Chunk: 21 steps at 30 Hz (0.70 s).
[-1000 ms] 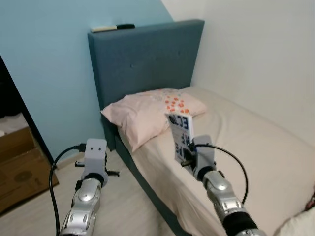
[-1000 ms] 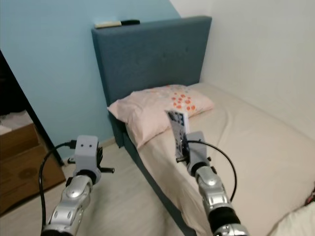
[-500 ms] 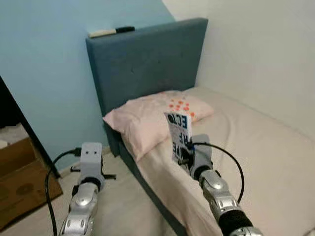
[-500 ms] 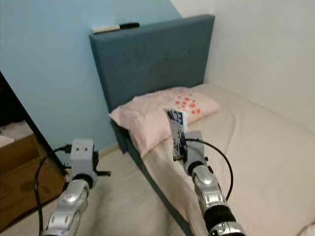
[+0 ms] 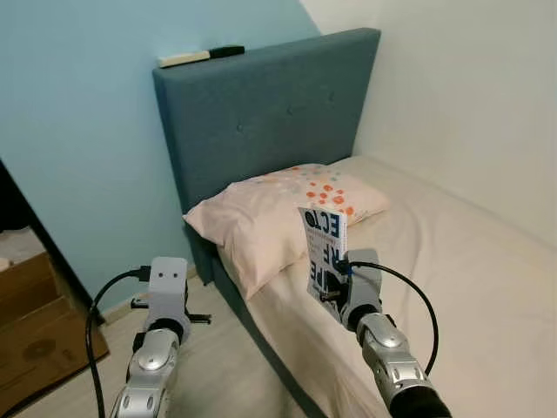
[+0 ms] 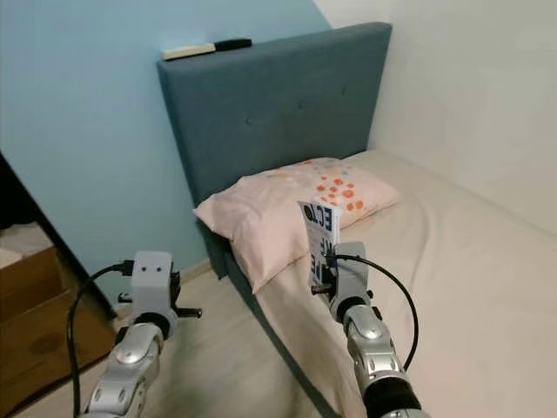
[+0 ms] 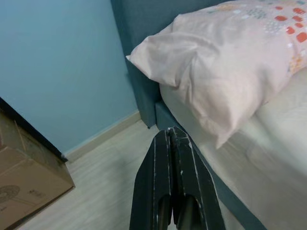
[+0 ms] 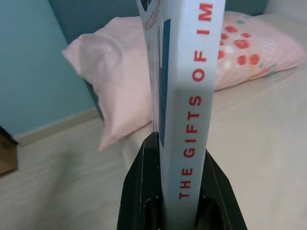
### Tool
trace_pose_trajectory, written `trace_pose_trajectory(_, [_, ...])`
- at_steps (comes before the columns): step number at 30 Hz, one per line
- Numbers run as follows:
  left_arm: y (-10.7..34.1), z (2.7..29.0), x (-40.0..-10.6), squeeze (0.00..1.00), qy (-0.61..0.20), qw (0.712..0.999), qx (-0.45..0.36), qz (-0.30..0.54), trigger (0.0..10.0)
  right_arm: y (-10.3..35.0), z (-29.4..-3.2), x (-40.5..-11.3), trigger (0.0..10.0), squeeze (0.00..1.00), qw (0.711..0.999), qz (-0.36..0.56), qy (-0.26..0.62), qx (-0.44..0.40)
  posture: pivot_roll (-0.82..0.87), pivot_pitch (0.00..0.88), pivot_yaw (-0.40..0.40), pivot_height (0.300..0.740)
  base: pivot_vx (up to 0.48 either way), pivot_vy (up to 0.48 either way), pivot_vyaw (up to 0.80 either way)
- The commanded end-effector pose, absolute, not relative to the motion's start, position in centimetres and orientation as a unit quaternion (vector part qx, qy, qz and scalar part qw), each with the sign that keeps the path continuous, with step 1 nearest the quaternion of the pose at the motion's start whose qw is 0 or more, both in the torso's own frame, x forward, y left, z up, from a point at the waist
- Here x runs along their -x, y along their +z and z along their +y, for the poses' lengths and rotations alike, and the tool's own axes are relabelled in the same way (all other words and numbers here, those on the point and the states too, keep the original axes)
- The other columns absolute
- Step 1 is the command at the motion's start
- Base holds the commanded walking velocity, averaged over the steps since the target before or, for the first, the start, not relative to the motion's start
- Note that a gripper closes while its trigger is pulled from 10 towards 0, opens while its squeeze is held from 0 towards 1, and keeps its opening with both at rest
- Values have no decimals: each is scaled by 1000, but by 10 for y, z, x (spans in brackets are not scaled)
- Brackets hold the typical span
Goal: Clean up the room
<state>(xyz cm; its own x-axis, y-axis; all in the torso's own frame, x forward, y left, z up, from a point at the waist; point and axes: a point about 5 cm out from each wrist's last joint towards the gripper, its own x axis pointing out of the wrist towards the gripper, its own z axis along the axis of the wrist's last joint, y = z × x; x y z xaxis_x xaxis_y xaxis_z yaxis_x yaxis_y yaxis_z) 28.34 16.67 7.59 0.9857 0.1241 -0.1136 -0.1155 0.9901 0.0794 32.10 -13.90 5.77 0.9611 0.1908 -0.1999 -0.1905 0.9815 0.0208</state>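
Observation:
A white book (image 5: pixel 320 254) with black and blue lettering stands upright over the near side of the bed (image 5: pixel 452 261). My right gripper (image 8: pixel 178 167) is shut on the book (image 8: pixel 187 96), one black finger on each cover, spine facing the wrist camera. A pink pillow (image 5: pixel 283 213) with orange dots lies just beyond it at the head of the bed. My left gripper (image 7: pixel 171 143) is shut with nothing in it, held above the wooden floor (image 7: pixel 100 191) beside the bed.
A blue-grey headboard (image 5: pixel 261 113) stands against the light blue wall, with a black object and a pale flat thing (image 5: pixel 198 57) on its top edge. Cardboard boxes (image 5: pixel 35 322) sit at the left on the floor. A white wall runs along the bed's far side.
The camera has shifted, so the bed and headboard sit slightly differently in view. The book stays upright in my right gripper; both arms hold much the same pose.

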Motion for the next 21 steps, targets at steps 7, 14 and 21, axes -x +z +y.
trace_pose_trajectory(7, [73, 165, -281, 0, 58, 995, -36, 68, 10000, 60, -137, -318, 10000, 0, 990, 91, 103, 0, -7, 62, -31, 740, 266, 0, 0])
trace_pose_trajectory(14, [73, 164, -281, 0, 56, 995, -34, 68, 10000, 61, -138, -318, 10000, 0, 991, 89, 104, 0, -10, 56, -31, 740, 267, 0, 0])
trace_pose_trajectory(21, [74, 163, -281, 0, 56, 996, -33, 68, 10000, 63, -142, -320, 10000, 0, 991, 88, 105, 3, -11, 52, -36, 740, 270, 0, 0])
